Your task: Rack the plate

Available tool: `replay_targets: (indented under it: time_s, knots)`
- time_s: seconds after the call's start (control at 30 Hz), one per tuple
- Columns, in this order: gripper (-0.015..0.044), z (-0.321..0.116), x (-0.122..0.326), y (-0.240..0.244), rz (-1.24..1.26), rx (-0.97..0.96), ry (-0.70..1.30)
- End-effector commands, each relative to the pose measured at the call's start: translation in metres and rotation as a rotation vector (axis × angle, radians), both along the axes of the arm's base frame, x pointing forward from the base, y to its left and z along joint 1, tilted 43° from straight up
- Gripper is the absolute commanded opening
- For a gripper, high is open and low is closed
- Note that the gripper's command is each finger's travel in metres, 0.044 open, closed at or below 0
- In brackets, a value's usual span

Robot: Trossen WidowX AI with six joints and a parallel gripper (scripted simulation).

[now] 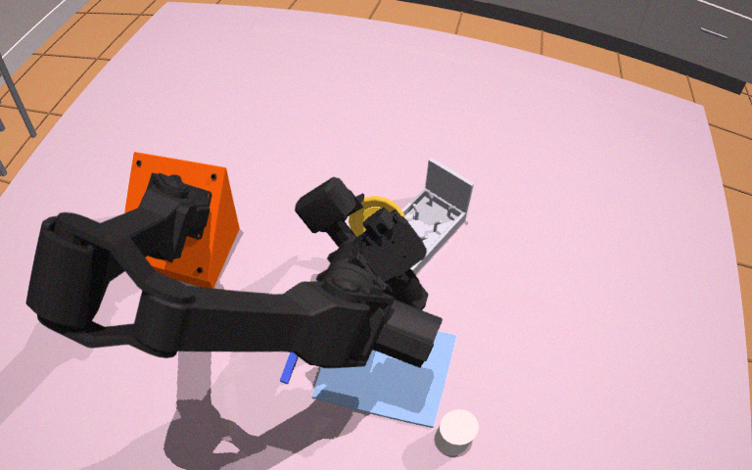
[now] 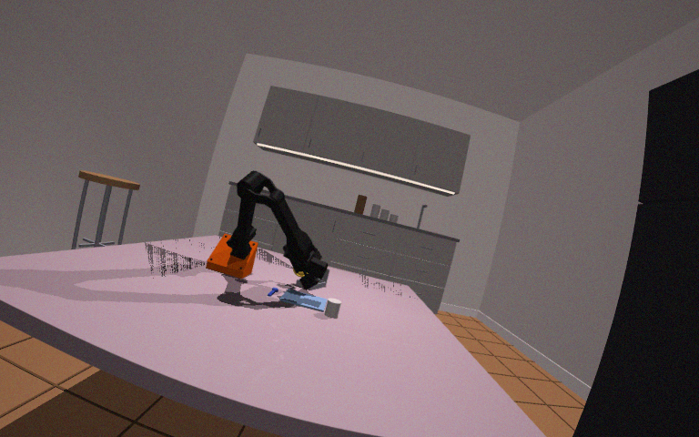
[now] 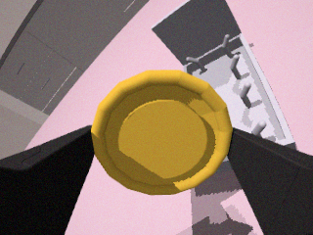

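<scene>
The yellow round plate (image 1: 361, 218) (image 2: 298, 273) (image 3: 161, 139) is held by opposite sides of its rim, its hollow face toward the wrist camera. My gripper (image 3: 162, 133) is shut on it, with one dark finger at each side. In the top view the arm covers much of the plate. The grey dish rack (image 1: 449, 183) (image 3: 200, 30) has a tall end panel and short slanted rails inside. It is beyond and to the right of the plate in the wrist view, and partly hidden by the arm in the top view. I cannot tell the exact gap between plate and rack.
A light blue flat mat (image 1: 445, 354) lies under and beside the arm's front end. A blue bar (image 1: 289, 367) (image 2: 272, 291) lies to its left. A white cylinder (image 1: 458, 427) (image 2: 332, 309) stands near the mat's corner. The orange arm base (image 1: 222, 244) (image 2: 221, 258) is at the left.
</scene>
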State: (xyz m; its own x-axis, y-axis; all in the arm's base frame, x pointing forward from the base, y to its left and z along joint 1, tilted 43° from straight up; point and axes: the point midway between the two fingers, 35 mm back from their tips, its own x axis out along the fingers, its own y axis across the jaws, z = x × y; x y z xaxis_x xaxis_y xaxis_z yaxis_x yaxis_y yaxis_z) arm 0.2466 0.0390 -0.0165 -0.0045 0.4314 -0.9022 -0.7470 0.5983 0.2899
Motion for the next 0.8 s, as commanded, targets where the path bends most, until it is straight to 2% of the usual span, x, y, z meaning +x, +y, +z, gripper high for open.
replay_targets:
  time_s: [0.0, 0.4, 0.77]
  knots:
    - [0.0, 0.002, 0.001, -0.005, 0.063, 0.056, -0.105]
    - [0.0, 0.007, 0.003, -0.018, 0.231, 0.143, -0.402]
    - [0.0, 0.014, 0.002, -0.032, 0.379, 0.147, -0.709]
